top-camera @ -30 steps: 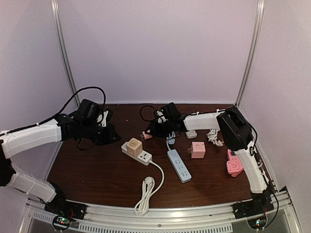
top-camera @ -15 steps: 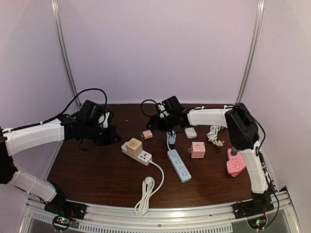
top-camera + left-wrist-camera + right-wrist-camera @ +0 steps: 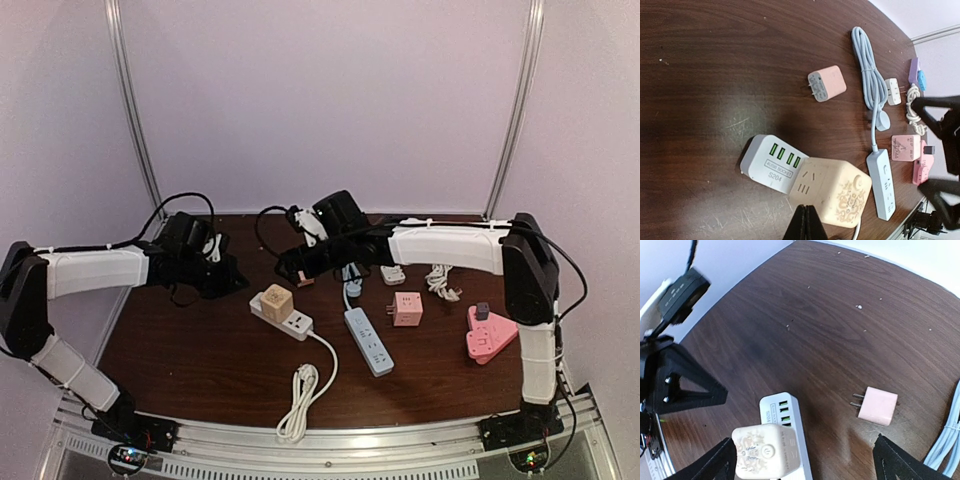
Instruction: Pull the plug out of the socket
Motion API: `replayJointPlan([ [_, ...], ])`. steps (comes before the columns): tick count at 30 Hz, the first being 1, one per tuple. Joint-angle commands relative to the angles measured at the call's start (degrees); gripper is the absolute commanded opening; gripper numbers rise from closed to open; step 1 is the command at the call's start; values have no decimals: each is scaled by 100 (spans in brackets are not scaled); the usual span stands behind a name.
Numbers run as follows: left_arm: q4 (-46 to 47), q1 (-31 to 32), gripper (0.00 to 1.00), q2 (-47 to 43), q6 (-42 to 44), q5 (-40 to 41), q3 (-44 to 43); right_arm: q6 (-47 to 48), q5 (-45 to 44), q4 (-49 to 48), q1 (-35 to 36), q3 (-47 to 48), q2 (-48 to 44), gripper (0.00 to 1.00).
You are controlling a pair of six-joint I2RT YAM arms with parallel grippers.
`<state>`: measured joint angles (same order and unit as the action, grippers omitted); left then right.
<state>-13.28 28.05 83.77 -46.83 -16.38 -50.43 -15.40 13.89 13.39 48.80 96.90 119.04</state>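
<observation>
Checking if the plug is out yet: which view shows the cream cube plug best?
Left wrist: the cream cube plug is close, seated on the white socket strip. Right wrist shows it smaller, at the bottom edge; top external, tiny.

A: The worktop (image 3: 715, 60)?
B: Dark wood grain, a soft sheen, fine scratches.
A: And the white socket strip (image 3: 771, 161)?
B: Smooth plastic, slightly glossy. The cream cube plug (image 3: 835, 192) is matt plastic with a raised pattern.
A: The pink adapter (image 3: 829, 83)?
B: Matt plastic, with bare metal prongs (image 3: 811, 90). The pale blue cable (image 3: 862, 60) looks smooth and rubbery.
</observation>
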Motion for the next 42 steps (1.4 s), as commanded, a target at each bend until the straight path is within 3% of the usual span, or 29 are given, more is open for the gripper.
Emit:
replayJointPlan([
  [1,934,-177,0,294,-226,-493,147,710,-223,349,252,-89,-88,96],
  [20,2241,-327,0,1130,-537,-1220,643,1313,-320,1342,678,867,746,90],
  [28,2373,-327,0,1331,-552,-1251,756,1376,-437,1615,803,1269,1016,81],
  [36,2418,-327,0,1486,-557,-1220,807,1430,-801,1880,782,1515,1102,86],
  [42,2228,-327,0,1559,-519,-1123,737,1367,-575,1995,754,1683,1184,84],
])
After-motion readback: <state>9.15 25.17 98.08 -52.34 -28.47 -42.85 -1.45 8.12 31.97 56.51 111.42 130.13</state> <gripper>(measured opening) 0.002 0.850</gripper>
